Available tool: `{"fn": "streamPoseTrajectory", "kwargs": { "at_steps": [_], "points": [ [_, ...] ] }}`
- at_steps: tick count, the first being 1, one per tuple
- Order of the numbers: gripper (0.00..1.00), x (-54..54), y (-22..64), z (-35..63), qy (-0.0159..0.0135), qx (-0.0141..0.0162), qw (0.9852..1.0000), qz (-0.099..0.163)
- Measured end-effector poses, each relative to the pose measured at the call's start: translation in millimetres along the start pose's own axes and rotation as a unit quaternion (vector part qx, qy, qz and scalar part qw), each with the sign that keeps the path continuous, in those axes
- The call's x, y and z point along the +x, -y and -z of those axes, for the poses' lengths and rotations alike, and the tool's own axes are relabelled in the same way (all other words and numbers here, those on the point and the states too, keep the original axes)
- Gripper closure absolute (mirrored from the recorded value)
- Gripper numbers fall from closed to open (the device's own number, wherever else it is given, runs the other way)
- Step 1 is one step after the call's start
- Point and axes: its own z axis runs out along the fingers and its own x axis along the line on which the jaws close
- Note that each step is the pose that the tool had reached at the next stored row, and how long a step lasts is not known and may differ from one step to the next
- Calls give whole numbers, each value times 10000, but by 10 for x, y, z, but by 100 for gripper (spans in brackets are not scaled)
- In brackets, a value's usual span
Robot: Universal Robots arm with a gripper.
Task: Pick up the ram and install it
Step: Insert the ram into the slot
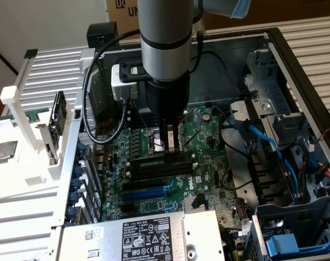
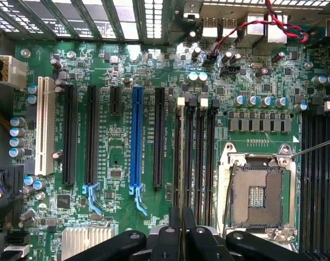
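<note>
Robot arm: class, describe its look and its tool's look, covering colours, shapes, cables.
The arm is a silver-grey tube with a light blue cap and a black wrist. A pale camera box with a looping black cable sits beside it. The tool has slim black fingers.

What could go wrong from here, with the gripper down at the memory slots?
Slightly off line, the gripper could press on a slot wall or white end clip instead of into the black memory slots. The open CPU socket lies right beside them; sideways drift could damage its contacts.
</note>
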Motion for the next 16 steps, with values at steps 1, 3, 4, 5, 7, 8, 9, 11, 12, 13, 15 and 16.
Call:
{"fn": "streamPoseTrajectory", "kwargs": {
  "at_steps": [1,3,4,5,7,8,9,11,12,13,15,16],
  "points": [
    [87,0,0,-1,3,-2,10000,-1],
    [87,7,0,-2,15,-3,10000,1],
    [87,8,0,-3,20,-2,10000,0],
    [87,11,0,-4,21,-2,10000,0],
    [87,16,1,-10,25,-2,10000,0],
    [87,17,3,-12,25,-2,10000,0],
    [87,17,5,-15,25,-2,10000,0],
    [87,18,5,-18,26,-3,10000,-1],
    [87,20,7,-20,30,-4,10000,0],
    [87,20,8,-22,31,-6,10000,1],
    [87,20,9,-28,33,-11,10000,-1],
    [87,21,9,-31,33,-14,10000,-1]
  ]
}}
